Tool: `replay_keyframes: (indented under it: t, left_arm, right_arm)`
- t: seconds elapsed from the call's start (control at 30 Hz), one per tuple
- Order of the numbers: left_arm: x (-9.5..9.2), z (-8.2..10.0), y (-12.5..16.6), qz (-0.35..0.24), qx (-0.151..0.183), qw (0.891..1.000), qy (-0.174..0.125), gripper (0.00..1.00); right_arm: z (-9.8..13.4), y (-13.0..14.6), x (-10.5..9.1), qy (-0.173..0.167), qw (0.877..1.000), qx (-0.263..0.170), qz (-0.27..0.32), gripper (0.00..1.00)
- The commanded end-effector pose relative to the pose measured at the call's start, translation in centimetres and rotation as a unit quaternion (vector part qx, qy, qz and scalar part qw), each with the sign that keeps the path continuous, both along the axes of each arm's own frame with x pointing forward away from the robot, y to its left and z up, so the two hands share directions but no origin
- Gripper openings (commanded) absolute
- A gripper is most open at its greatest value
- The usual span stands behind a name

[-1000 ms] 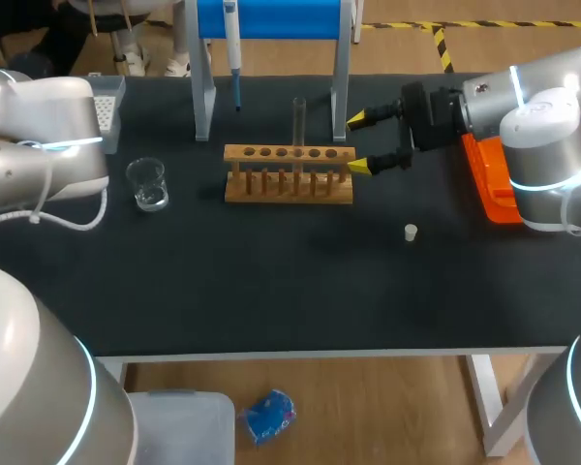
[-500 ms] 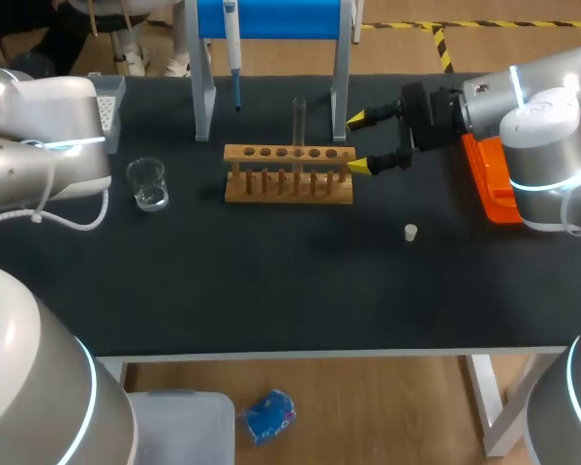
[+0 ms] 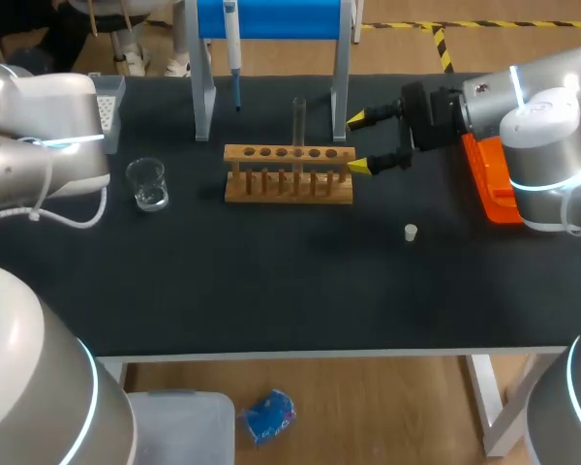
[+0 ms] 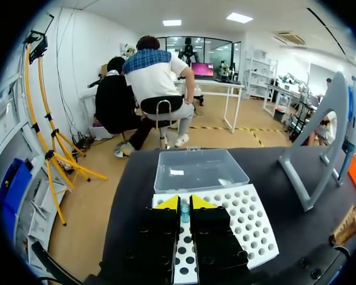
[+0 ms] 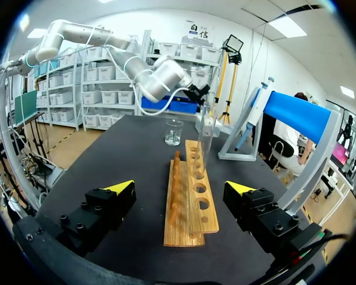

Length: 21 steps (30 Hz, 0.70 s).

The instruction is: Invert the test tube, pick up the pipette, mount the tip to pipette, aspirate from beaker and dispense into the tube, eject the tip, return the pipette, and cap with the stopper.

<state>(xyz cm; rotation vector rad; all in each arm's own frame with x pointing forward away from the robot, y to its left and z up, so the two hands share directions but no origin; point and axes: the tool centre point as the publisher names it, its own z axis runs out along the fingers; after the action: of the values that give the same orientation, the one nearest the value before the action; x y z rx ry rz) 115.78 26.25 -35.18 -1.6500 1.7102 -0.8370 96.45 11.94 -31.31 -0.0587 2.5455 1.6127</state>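
The wooden rack (image 3: 289, 175) stands mid-table with a clear test tube (image 3: 298, 124) upright in it. My right gripper (image 3: 360, 143) is open just off the rack's right end, level with it, holding nothing. In the right wrist view the rack (image 5: 190, 196) lies ahead between the open fingers of the right gripper (image 5: 181, 189), and the tube (image 5: 204, 132) rises beyond. The pipette (image 3: 232, 46) hangs on the blue stand. The beaker (image 3: 148, 183) sits left of the rack, and the white stopper (image 3: 411, 232) lies to the front right. My left gripper (image 4: 184, 203) is shut over the white tip box (image 4: 243, 222); one tip shows in the narrow gap.
The grey stand legs (image 3: 202, 97) rise behind the rack. An orange bin (image 3: 489, 179) sits at the right edge under my right arm. The tip box's clear lid (image 4: 199, 169) lies open beyond the box. My left arm (image 3: 39, 136) covers the table's far left corner.
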Motion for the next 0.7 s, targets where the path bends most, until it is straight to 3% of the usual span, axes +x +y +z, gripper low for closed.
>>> replay_keyframes:
  t: [0.03,0.7]
  left_arm:
    - [-0.3,0.9,-0.1,-0.002,0.002,1.0,0.0,0.0]
    - [-0.9,5.5,-0.1,-0.003,0.024,0.999,-0.023,0.0]
  right_arm:
    - [0.0,0.0,0.0,0.0,1.0,-0.001,0.001,1.0]
    - [0.0,0.0,0.0,0.0,1.0,-0.001,0.001,1.0]
